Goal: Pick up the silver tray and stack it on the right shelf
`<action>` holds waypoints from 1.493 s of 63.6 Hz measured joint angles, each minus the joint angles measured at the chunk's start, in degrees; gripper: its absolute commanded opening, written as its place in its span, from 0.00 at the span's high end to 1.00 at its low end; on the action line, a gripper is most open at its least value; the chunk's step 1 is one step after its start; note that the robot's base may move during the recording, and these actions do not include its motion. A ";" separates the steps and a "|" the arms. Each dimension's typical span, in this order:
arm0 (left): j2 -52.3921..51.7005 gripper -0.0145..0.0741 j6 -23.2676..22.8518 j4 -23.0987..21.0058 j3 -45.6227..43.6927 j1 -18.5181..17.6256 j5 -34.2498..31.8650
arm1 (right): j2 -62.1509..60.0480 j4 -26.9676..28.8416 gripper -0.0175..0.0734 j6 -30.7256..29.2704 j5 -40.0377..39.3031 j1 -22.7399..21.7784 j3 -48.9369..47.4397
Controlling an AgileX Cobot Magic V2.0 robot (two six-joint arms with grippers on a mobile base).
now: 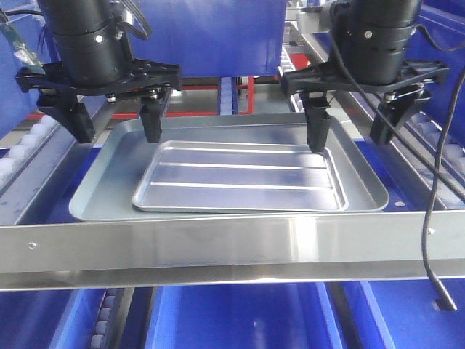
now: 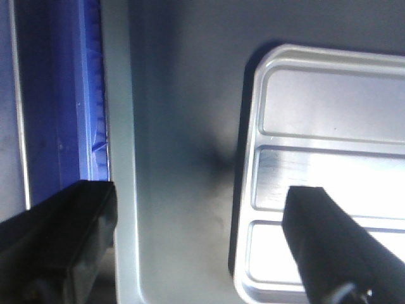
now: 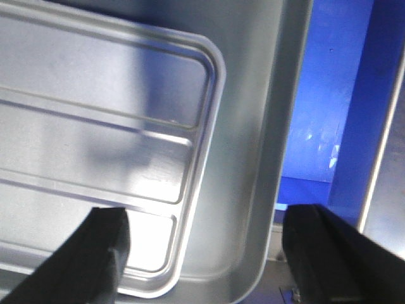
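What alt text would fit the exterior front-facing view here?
A silver tray lies inside a larger grey tray on a shelf behind a shiny front bar. Two open black grippers hang above, the left gripper over the trays' left side and the right gripper over their right.

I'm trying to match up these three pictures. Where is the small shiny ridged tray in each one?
Front view: silver tray lies centre, inside the bigger grey tray.
Left wrist view: its rounded corner fills the right side, partly behind a black finger.
Right wrist view: it fills the left and centre.
Shared landmark: the grey tray's floor beside it, seen in all three.
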 measured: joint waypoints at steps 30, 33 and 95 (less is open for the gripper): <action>-16.23 0.79 4.33 2.10 4.17 -6.88 4.49 | -18.40 -0.14 0.57 -0.11 4.21 2.34 2.75; -19.49 0.86 4.45 2.69 6.75 -8.40 3.07 | -20.82 -0.14 0.65 -0.11 4.21 3.37 4.66; -82.95 0.94 4.45 5.66 54.76 -10.94 -24.92 | -84.22 -9.46 0.75 -0.11 -15.57 8.22 48.27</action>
